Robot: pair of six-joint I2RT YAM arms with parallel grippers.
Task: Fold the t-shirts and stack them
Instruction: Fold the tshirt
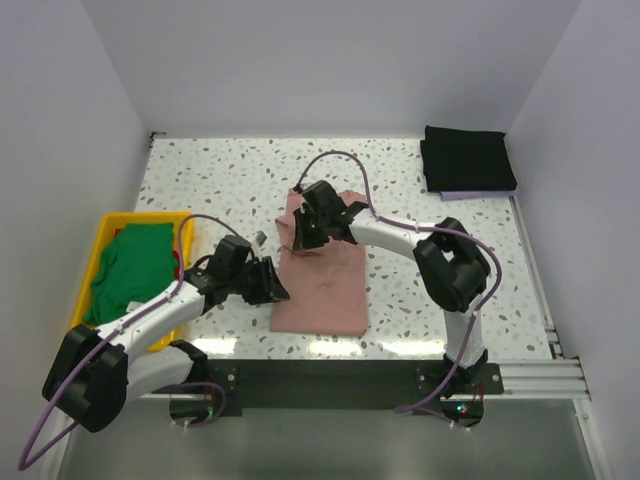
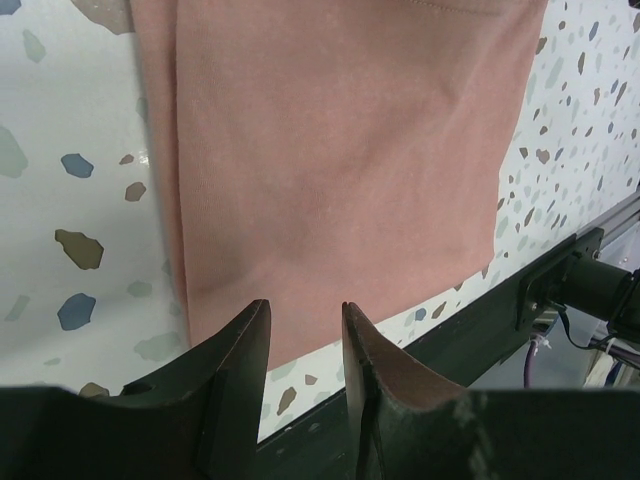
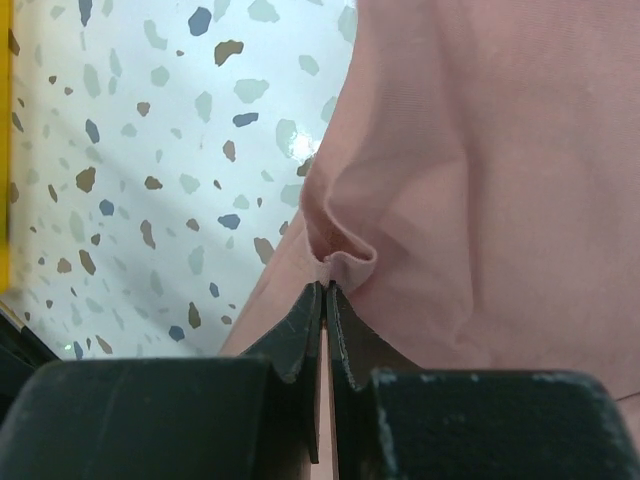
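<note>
**We have the right gripper (image 3: 326, 287) pressed together on a small pucker of the pink t-shirt (image 1: 325, 285), with the left gripper (image 2: 305, 306) spread and holding nothing.**

Our right gripper's pinch sits at the pink t-shirt's far-left edge, where the cloth bunches into a raised fold. Our left gripper hangs at the shirt's near-left edge, jaws apart; we cannot tell whether it touches the cloth. The pink t-shirt lies mostly flat, folded into a long panel, on the speckled counter (image 1: 220, 170). Left of the shirt stands a yellow bin (image 1: 140, 216) holding a crumpled green t-shirt (image 1: 135, 270). Well beyond the shirt's far-right corner, a folded black t-shirt (image 1: 467, 158) rests on a lilac garment (image 1: 480, 194).
</note>
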